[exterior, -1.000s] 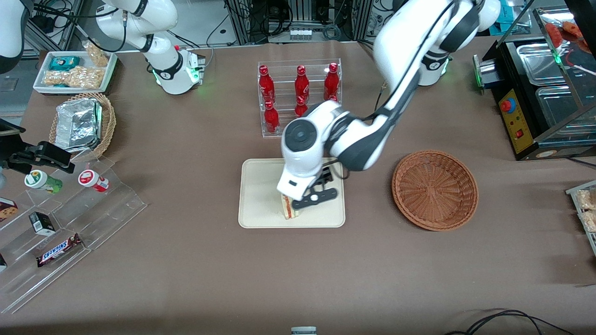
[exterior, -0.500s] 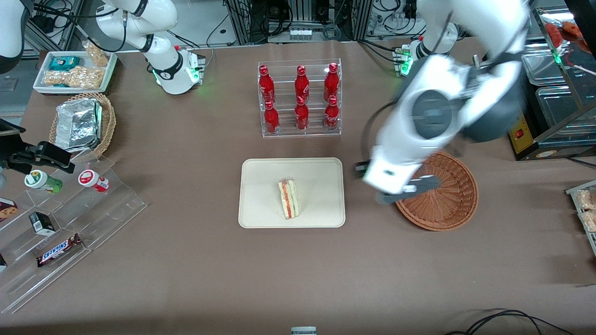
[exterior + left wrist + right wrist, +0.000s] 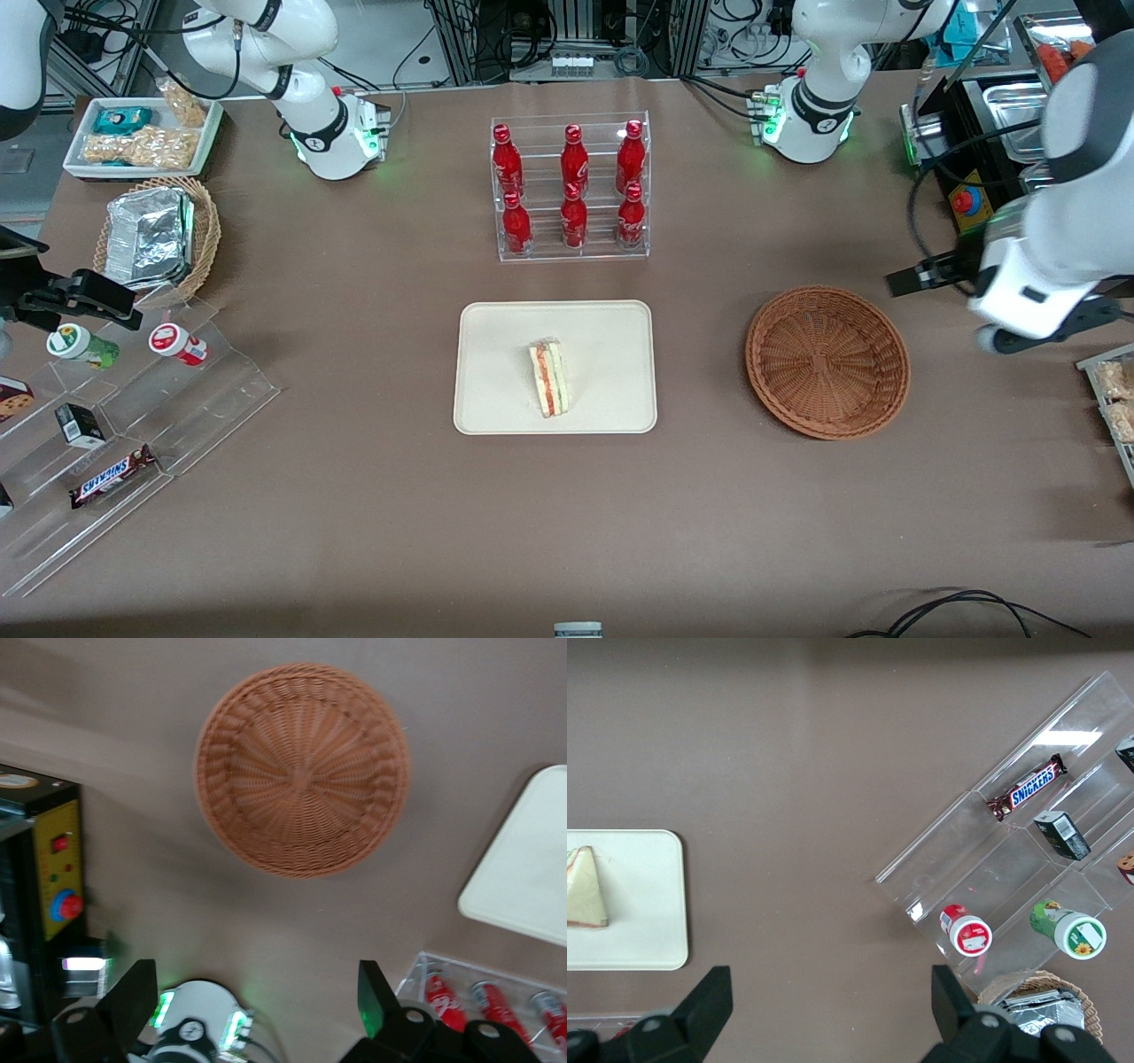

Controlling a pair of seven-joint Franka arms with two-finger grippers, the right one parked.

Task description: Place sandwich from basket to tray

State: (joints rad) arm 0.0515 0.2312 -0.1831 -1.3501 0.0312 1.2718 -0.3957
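Now the small triangular sandwich (image 3: pixel 550 379) of pale white bread with red-orange and pale green filling lies on the large flat cream-beige rectangular plastic tray (image 3: pixel 496 354), well apart from the end effector (image 3: pixel 252 1005) and toward the parked arm's end of the brown bench (image 3: pixel 567 523). That end effector, on the working left arm, hangs high above the bench at the working arm's end, next to a black box with a red button (image 3: pixel 973 217). Its two dark fingers (image 3: pixel 133 997) stand wide apart with nothing between them. Below it and a little toward the tray sits the round, shallow, reddish-brown woven wicker basket (image 3: pixel 827 361), with nothing in it. A clear rack of red bottles (image 3: pixel 571 188) stands near the tray, farther from the front camera.
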